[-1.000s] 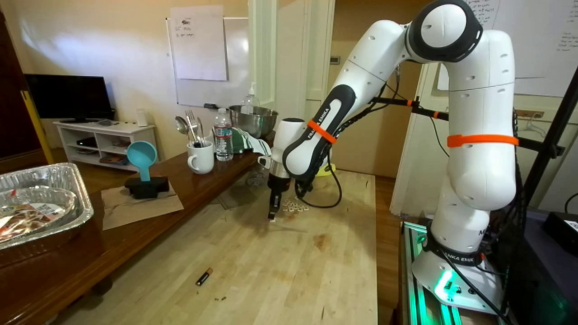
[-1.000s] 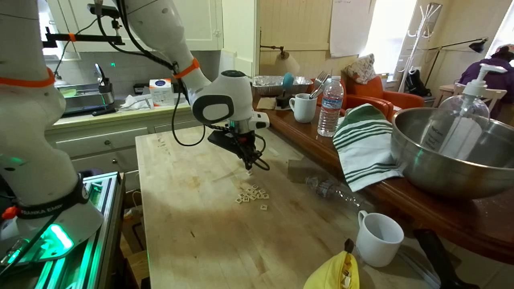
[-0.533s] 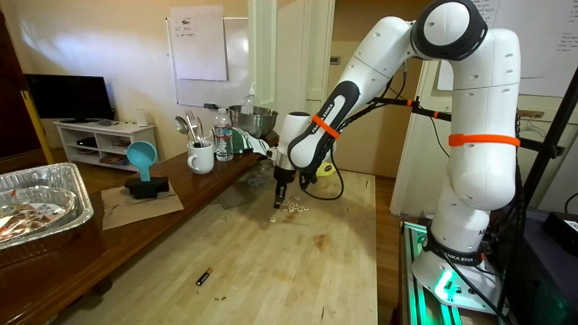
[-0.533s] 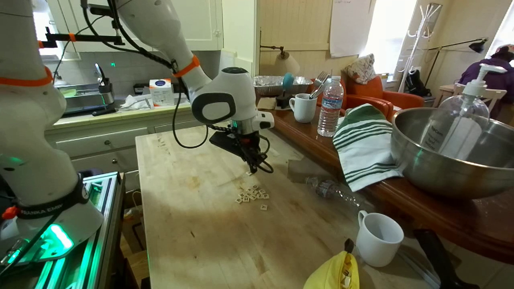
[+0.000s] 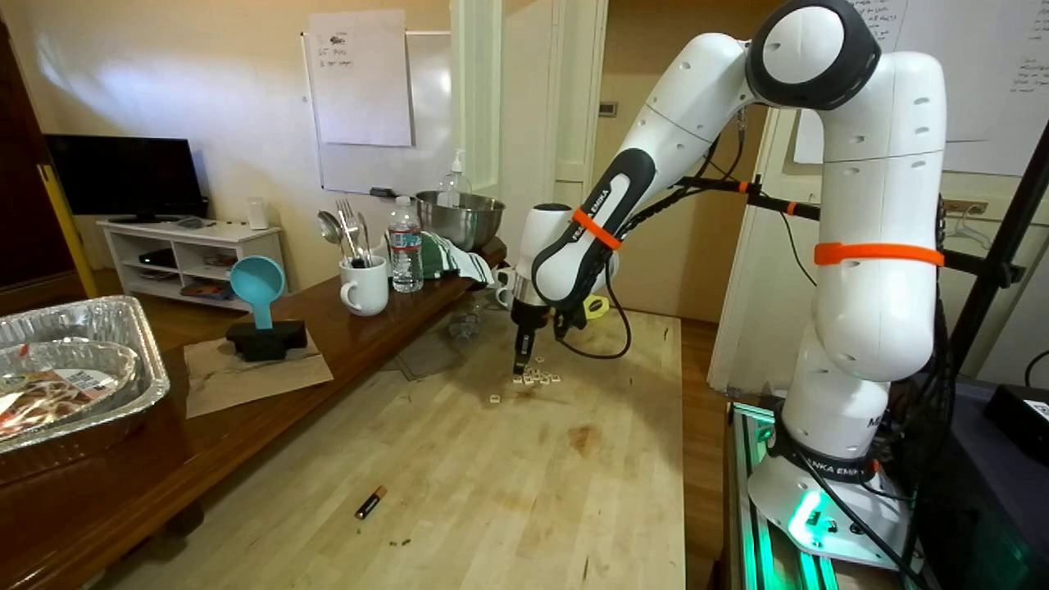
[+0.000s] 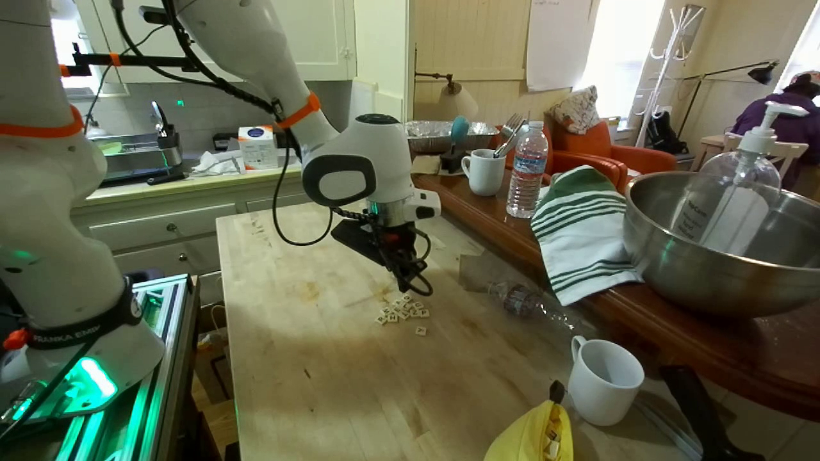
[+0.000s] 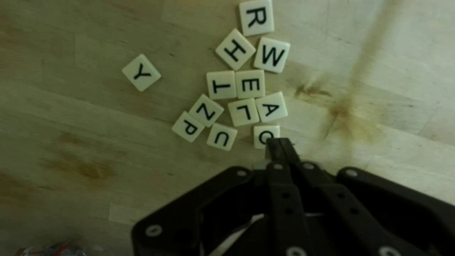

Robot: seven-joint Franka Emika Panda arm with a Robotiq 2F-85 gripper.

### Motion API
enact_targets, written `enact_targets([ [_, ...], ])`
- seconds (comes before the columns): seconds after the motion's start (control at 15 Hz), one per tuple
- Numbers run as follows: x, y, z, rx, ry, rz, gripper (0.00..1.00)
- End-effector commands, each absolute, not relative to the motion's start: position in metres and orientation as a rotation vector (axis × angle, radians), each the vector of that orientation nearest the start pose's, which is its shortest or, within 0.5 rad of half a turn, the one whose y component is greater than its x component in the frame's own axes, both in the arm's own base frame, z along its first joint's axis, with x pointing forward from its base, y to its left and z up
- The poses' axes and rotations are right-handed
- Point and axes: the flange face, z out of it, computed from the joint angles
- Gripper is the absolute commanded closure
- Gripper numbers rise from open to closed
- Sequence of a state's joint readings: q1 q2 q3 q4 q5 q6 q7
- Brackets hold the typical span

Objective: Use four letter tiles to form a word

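A home: kitchen cabinets (image 6: 323, 41), an orange armchair (image 6: 599, 142), a television (image 5: 123, 176)

White robot arm (image 5: 692, 94) arching from its base (image 5: 836, 459) at four o'clock in an exterior view; gripper (image 5: 520, 369) pointing toward six, fingers (image 7: 274, 156) pressed together in the wrist view.

Just below mid-frame, the black Robotiq gripper (image 5: 520, 369) hung at the left end of the clustered letter tiles (image 5: 539, 378); a lone tile (image 5: 494, 399) lay lower left of them. A copper-topped battery (image 5: 370, 502) lay lower left, a foil tray (image 5: 102, 322) at the left edge.
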State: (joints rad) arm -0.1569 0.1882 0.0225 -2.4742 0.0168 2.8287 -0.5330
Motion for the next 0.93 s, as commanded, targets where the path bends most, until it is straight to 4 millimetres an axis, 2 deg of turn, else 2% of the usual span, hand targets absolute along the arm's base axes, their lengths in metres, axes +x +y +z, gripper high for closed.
enact_targets([
  [0.0, 0.487, -0.072, 0.229, -3.119, -0.596, -0.236, 1.0],
  [0.4, 0.487, -0.075, 0.218, -3.118, -0.582, -0.231, 1.0],
  [0.87, 0.49, -0.073, 0.214, -3.11, -0.536, -0.269, 1.0],
])
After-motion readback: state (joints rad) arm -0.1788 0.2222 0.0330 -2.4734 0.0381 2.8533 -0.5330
